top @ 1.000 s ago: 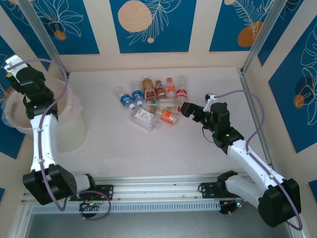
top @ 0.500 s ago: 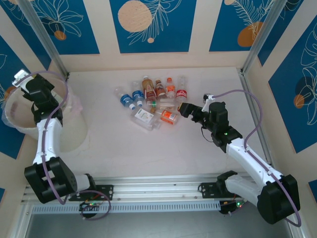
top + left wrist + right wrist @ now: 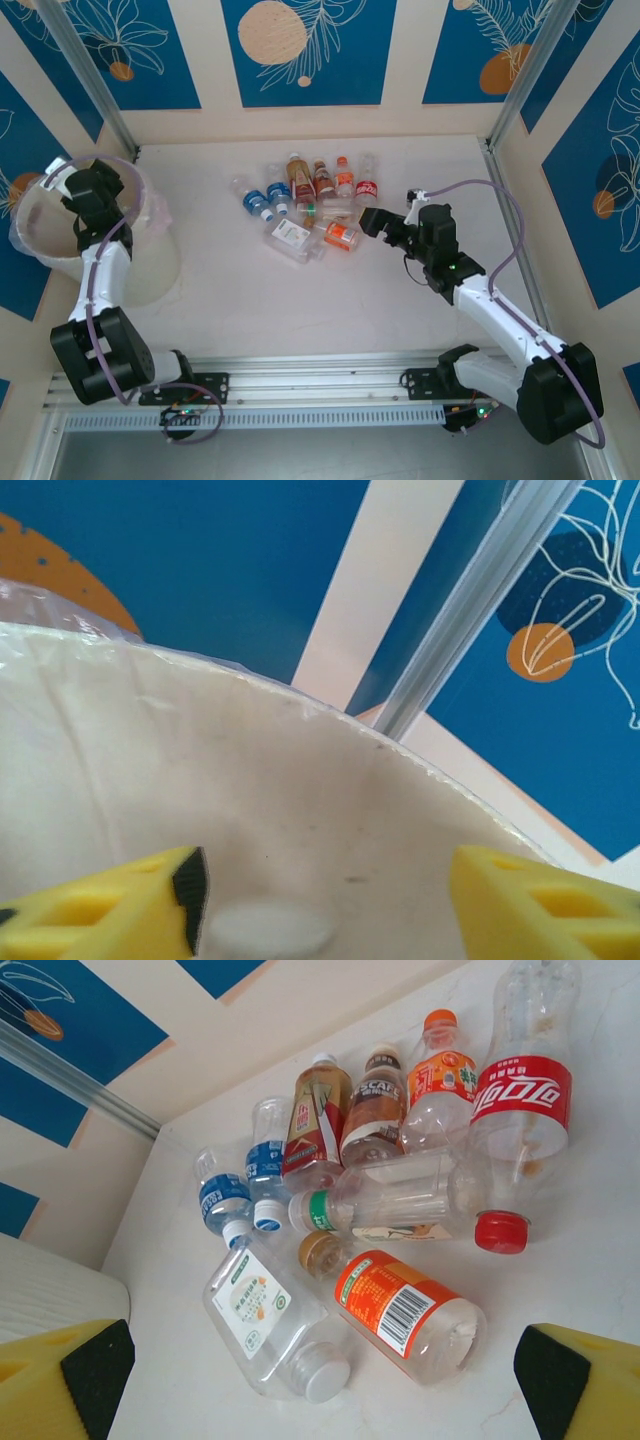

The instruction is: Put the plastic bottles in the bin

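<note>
The right claw (image 3: 369, 221), fingers spread wide, faces the plastic bottles (image 3: 310, 205) heaped mid-tabletop (image 3: 300, 300), nearest the orange-labelled bottle (image 3: 405, 1312) lying slantwise across its gap, while the left claw (image 3: 322, 900), likewise parted, hangs over the bin (image 3: 150, 255)

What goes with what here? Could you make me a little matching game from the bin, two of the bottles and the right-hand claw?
1. bin
2. red-label bottle
3. green-capped bottle
4. right gripper

A. open, beside the pile
B. lying crosswise, mid-pile
C. left side of the table
D. pile's right edge, red cap

Pairs: 1-C, 2-D, 3-B, 4-A
</note>
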